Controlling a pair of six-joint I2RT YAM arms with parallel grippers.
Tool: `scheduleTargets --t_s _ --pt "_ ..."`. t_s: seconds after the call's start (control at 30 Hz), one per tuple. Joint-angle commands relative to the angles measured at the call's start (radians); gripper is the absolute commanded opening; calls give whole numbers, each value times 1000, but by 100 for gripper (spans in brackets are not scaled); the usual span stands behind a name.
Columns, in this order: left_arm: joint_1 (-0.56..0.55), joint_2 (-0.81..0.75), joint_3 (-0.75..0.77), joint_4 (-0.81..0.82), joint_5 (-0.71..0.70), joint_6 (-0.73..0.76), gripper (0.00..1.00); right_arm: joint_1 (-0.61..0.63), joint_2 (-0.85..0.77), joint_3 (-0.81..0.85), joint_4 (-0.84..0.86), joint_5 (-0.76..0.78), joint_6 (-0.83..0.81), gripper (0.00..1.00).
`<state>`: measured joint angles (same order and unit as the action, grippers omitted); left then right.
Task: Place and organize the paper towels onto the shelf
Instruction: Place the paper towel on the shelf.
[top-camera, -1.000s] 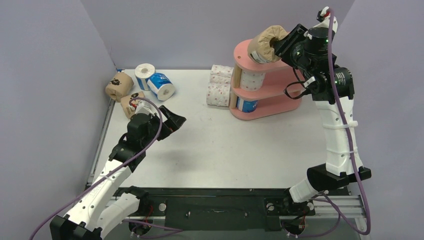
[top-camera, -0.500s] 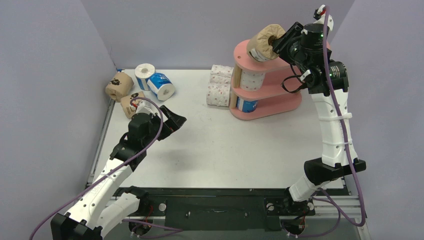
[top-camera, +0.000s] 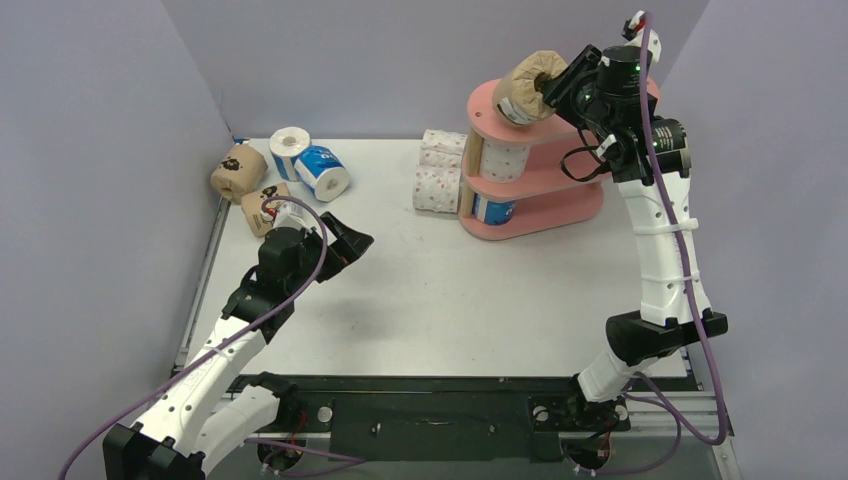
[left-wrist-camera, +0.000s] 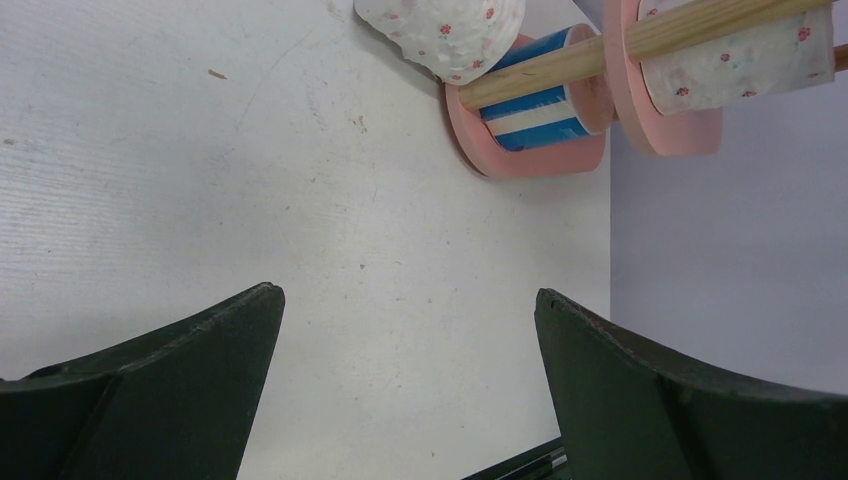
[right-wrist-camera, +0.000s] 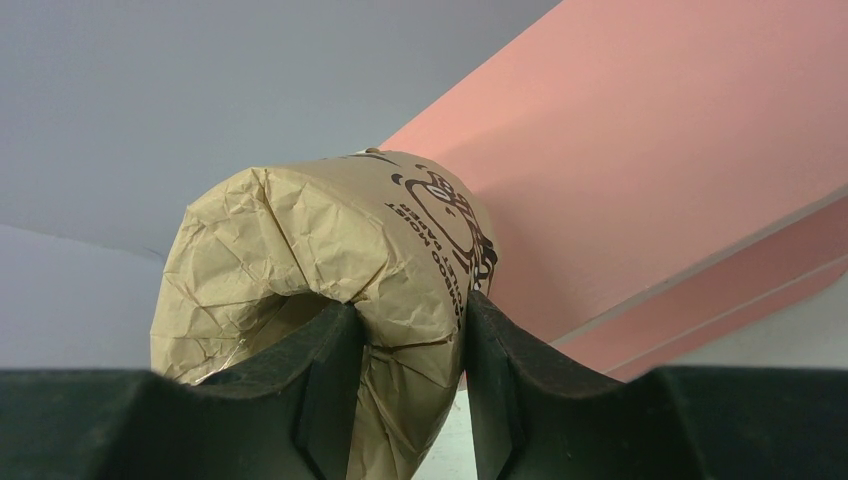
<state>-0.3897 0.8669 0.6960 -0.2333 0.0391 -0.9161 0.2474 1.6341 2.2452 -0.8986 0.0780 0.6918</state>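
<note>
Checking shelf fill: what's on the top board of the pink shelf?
One brown roll, gripped at its end by the right tool, over the top board. Whether it touches the board is unclear. The arm covers the board's right half, so anything there is hidden.

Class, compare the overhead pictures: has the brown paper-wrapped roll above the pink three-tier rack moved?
Yes. The brown paper-wrapped roll, pinched by the right gripper, has shifted slightly left over the pink three-tier rack's top board, which stayed put.

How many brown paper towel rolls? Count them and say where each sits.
3. One brown roll is clamped in the right gripper over the pink shelf's top board; the other two lie on the table, far left.
</note>
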Motion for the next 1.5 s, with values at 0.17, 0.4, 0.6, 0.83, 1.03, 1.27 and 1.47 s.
scheduleTargets --t_s 0.17,0.4,0.6,0.83,1.03,1.27,1.47 --pt "8 9 -4 59 14 -10 96 -15 7 26 70 -15 12 35" --pt "8 14 -5 65 16 -9 97 -18 18 22 71 -18 13 36" --pt "8 15 -11 66 17 -10 97 -21 30 18 71 -22 18 38" --pt "8 18 -11 68 18 -9 96 -22 35 21 71 -29 23 47" --pt "8 23 -9 71 21 -10 96 -23 31 21 73 -33 33 57" --pt "8 20 -13 71 22 -11 96 -23 29 21 78 -37 34 60" --pt "8 13 -14 67 19 -9 96 -24 23 15 90 -52 34 65"
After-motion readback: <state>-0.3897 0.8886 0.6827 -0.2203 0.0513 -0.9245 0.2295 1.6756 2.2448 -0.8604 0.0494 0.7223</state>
